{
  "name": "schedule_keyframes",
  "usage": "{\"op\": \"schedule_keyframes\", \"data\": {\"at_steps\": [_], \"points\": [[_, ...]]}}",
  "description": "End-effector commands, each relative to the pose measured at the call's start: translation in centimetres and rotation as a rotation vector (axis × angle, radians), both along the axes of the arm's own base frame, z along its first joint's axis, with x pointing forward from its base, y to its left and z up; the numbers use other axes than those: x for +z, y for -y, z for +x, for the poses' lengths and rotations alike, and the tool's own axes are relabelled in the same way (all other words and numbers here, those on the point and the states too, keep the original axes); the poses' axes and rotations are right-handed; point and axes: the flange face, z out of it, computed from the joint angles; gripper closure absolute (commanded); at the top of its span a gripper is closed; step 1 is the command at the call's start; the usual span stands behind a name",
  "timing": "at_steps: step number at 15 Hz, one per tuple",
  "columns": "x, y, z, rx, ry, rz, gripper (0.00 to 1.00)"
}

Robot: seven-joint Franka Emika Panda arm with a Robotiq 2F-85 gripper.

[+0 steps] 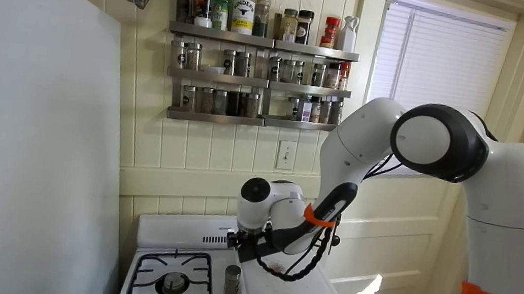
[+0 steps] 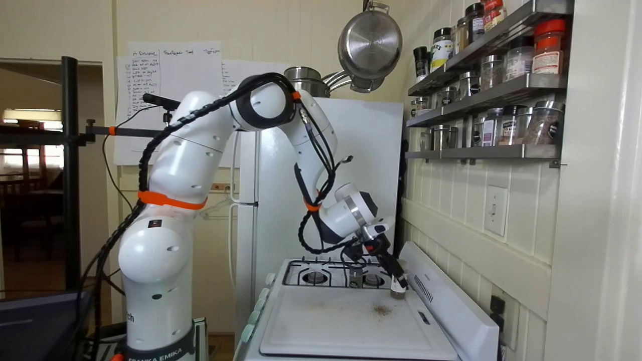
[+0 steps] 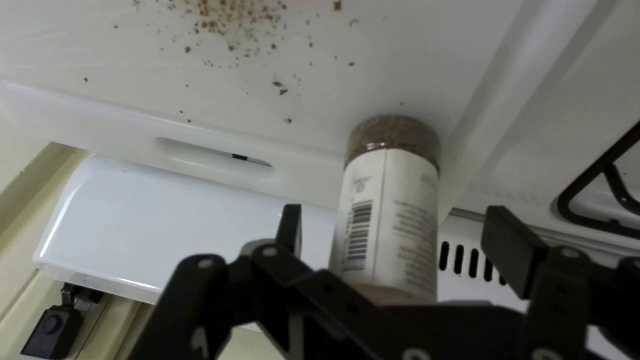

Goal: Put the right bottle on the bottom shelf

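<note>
Gripper (image 3: 400, 235) jaws apart, one each side of white-label btl (image 3: 392, 215), visible gap both sides, no grip on it. Btl upright on stove cover (image 2: 331, 321), rear corner nr back panel (image 2: 446, 301); crumbs (image 2: 381, 310) on same cover. Dk-capped shaker (image 1: 231, 286) nr burner (image 1: 174, 281). Bottom shelf (image 1: 214, 118) up on wall (image 1: 220, 151), w/ jars (image 1: 220, 102); btl not there yet.

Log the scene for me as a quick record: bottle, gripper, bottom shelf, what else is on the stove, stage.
Bottle: upright on the stove cover, barcode facing the wrist camera
Gripper: open, jaws either side of the bottle in the wrist view, gap on each side
Bottom shelf: holds jars
Other jar: standing between grate and cover
Specks: scattered on the cover
Stage: bottle not yet gripped or shelved
</note>
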Motion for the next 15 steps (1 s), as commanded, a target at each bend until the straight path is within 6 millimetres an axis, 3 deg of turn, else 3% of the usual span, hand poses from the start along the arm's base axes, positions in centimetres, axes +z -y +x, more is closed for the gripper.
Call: {"op": "schedule_keyframes", "data": {"at_steps": [1,8,15], "points": [[-0.5,-0.1,0.2,0.012,-0.004,0.026,0.24],[-0.5,0.2,0.2,-0.018,-0.011,0.034,0.81],[1.6,-0.9,-0.5,0.035,0.016,0.075,0.83]]}}
